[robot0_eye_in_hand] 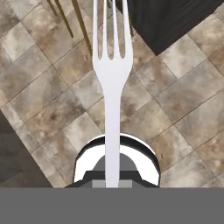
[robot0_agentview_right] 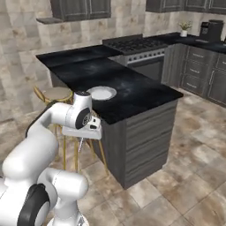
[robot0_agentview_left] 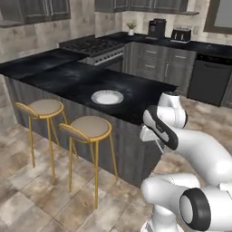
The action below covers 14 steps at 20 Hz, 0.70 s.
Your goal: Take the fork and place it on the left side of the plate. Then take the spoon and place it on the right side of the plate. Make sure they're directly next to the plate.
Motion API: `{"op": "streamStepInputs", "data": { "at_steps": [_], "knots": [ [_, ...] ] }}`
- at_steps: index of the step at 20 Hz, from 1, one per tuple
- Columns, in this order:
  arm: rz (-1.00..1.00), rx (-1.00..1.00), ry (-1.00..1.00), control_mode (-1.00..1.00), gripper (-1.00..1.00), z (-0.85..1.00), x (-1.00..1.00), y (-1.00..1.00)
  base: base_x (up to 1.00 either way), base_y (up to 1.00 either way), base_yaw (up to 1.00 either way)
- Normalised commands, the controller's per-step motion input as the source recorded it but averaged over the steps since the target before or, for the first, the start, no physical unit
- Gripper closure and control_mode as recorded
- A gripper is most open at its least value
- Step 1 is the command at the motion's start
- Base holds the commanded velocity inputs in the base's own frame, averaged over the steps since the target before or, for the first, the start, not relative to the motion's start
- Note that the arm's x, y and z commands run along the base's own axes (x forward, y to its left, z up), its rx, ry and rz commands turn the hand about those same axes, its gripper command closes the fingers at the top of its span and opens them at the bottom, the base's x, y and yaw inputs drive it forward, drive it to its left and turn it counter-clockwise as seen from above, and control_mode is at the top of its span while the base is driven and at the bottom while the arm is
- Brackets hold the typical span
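Tiled kitchen floor (robot0_eye_in_hand: 39,100) lies beneath the fork (robot0_eye_in_hand: 112,65), whose handle is clamped between the fingers (robot0_agentview_right: 82,142), prongs pointing away from the hand. That hand hangs off the near edge of the black tabletop (robot0_agentview_left: 72,79), beside the stools (robot0_agentview_left: 88,129); the plate (robot0_agentview_left: 107,97) sits near that edge.

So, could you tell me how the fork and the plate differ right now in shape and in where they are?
The fork is long and slim with tines; the plate is round, shallow and far wider. The fork is held in the shut gripper, out over the tiled floor beside the counter; the plate lies flat on that dark counter near its edge. The fork points downward from the hand in the right base view; the plate sits level. Both look pale.
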Motion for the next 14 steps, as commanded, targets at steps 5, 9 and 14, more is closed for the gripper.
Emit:
{"op": "streamStepInputs", "data": {
  "at_steps": [5,9,14],
  "knots": [
    [0.0,0.0,0.0,1.0,1.0,0.0,0.0,0.0,-0.06,0.89,-0.6],
    [0.0,0.0,0.0,1.0,1.0,0.0,0.0,0.0,0.0,1.0,-0.39],
    [0.0,0.0,0.0,1.0,1.0,0.0,0.0,0.0,0.0,1.0,-0.51]
  ]
}}
